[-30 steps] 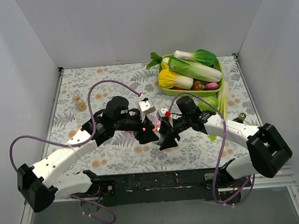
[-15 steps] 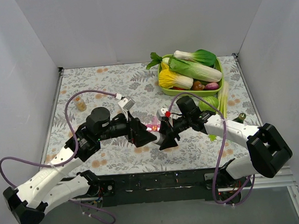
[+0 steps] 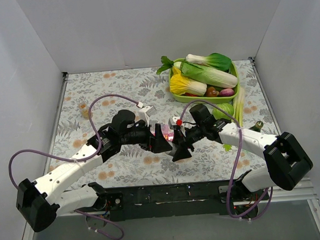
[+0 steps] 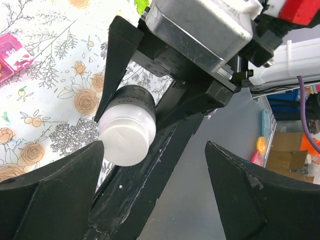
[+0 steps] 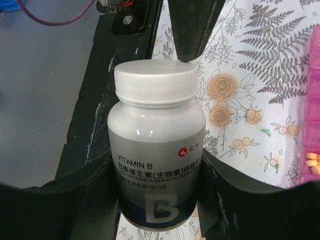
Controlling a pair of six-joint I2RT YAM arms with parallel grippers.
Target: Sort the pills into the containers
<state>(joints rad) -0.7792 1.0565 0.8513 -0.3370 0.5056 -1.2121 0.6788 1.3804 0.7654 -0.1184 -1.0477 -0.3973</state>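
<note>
Just beside the organizer (image 5: 312, 125), right gripper (image 3: 178, 150) clamps the bottle (image 5: 156, 150).

The pink organizer (image 5: 314, 90) is cropped at the edge in both wrist views (and mostly hidden from above).

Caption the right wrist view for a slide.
Right gripper holds a white-capped Vitamin B bottle; pink pill organizer, yellow pills inside, at right edge.

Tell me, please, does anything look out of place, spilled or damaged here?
Nothing looks spilled or damaged. A pale green stalk and a round green vegetable lie on the table outside the green tray.
</note>
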